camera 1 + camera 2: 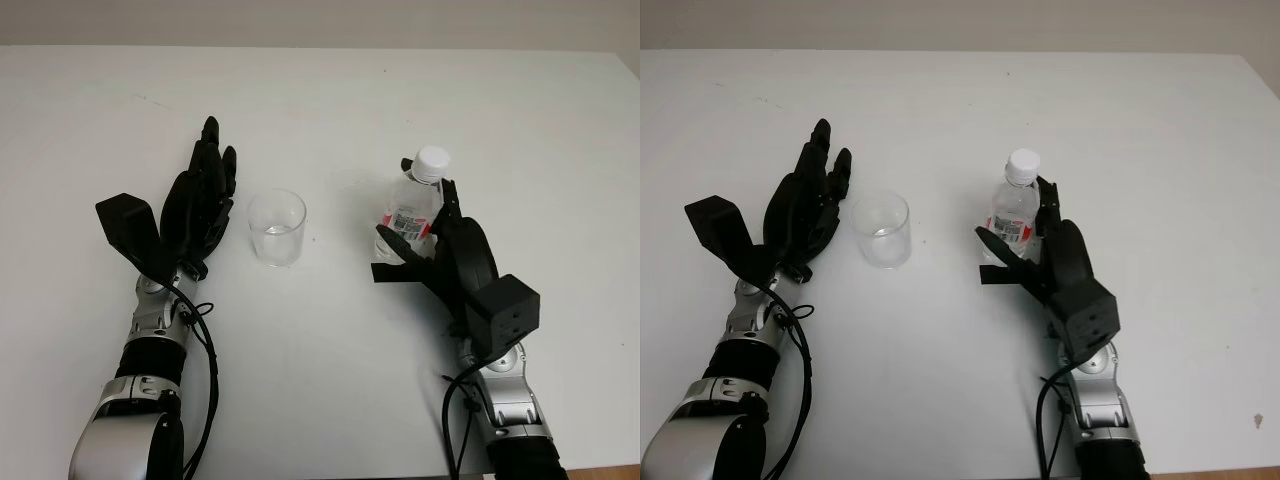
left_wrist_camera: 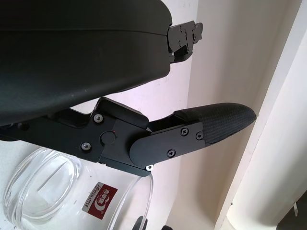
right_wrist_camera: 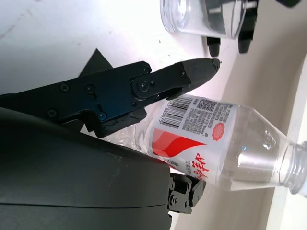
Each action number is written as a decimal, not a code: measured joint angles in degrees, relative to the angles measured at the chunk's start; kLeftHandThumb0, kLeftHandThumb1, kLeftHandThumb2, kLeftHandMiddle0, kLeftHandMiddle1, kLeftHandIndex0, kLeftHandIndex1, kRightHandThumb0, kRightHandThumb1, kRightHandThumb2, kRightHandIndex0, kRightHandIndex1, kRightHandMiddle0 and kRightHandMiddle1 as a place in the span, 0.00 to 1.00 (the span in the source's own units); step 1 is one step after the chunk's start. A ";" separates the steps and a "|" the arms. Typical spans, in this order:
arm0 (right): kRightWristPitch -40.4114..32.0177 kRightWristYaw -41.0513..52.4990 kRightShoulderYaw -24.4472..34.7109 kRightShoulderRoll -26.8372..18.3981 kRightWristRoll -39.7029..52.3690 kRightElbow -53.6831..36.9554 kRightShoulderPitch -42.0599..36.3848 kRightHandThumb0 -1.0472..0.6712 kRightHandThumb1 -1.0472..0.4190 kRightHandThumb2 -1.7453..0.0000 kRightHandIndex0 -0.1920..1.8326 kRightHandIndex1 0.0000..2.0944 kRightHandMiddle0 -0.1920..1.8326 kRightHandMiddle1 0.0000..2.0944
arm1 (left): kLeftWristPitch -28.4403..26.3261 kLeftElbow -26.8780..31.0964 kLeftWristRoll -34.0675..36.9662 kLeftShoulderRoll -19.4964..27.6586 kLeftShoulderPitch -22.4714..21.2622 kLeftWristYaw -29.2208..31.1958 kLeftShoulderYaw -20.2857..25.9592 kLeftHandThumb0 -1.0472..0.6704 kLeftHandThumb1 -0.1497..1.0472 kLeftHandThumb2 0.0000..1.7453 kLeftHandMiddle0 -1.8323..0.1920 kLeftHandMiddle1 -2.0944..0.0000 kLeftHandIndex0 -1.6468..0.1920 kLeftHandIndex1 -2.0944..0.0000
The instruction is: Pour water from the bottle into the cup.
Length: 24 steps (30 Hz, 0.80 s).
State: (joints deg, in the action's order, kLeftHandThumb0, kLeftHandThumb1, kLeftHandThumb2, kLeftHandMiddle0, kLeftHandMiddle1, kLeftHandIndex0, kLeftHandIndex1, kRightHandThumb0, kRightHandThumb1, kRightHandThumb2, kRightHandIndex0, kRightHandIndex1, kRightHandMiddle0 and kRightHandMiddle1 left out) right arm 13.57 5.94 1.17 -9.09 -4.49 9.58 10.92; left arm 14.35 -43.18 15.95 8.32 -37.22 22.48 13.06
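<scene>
On the white tabletop (image 1: 330, 380), a small clear plastic water bottle with a white screw cap and a red-and-white label (image 1: 414, 205) stands upright, right of centre. The right hand (image 1: 445, 250) is placed around the lower body of the bottle: one black finger (image 3: 158, 84) crosses the label on one side and the palm shell sits against the other side. The right wrist view shows the fingers open about the label zone, so the hand is judged not to be grasping the bottle. The white cap is in place on the neck.

A short clear plastic cup (image 1: 277, 227) stands upright to the left of the bottle, apart from it, with bare tabletop between the two. The left hand (image 1: 200, 205) is just beside the cup on its far-left side, holding nothing, fingers extended. The left wrist view shows the cup rim close under the thumb (image 2: 211, 125); contact cannot be confirmed.

Key relation: the long axis of the bottle is vertical, and the cup lies to the robot's left of the bottle. The pour requires carrying the bottle leftward and tilting its neck toward the cup mouth. With the cap fitted, no water can leave.
</scene>
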 measured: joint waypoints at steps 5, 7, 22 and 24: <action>-4.19 3.08 -0.02 -1.35 1.16 -2.66 -0.38 0.13 0.08 0.98 0.00 0.00 0.00 0.00 | 0.00 0.03 -0.06 -0.03 0.00 -0.36 -0.04 0.12 1.00 0.40 0.98 0.97 1.00 0.98; -5.23 4.01 -0.01 -1.84 1.80 -3.52 -0.49 0.11 0.09 0.97 0.00 0.00 0.00 0.00 | -0.03 0.05 -0.07 -0.06 0.00 -0.45 -0.04 0.12 1.00 0.40 0.98 0.97 1.00 0.98; -3.73 4.02 2.18 -3.62 2.25 -6.45 -3.28 0.02 0.07 0.97 0.00 0.00 0.00 0.00 | -0.12 0.14 -0.05 -0.26 0.02 -0.34 -0.05 0.11 1.00 0.40 0.99 0.97 1.00 0.99; -3.53 3.39 2.34 -3.63 2.13 -6.45 -4.16 0.02 0.07 0.97 0.00 0.00 0.00 0.00 | -0.34 0.37 -0.03 -0.32 0.08 -0.33 -0.05 0.12 1.00 0.40 0.99 0.98 1.00 0.99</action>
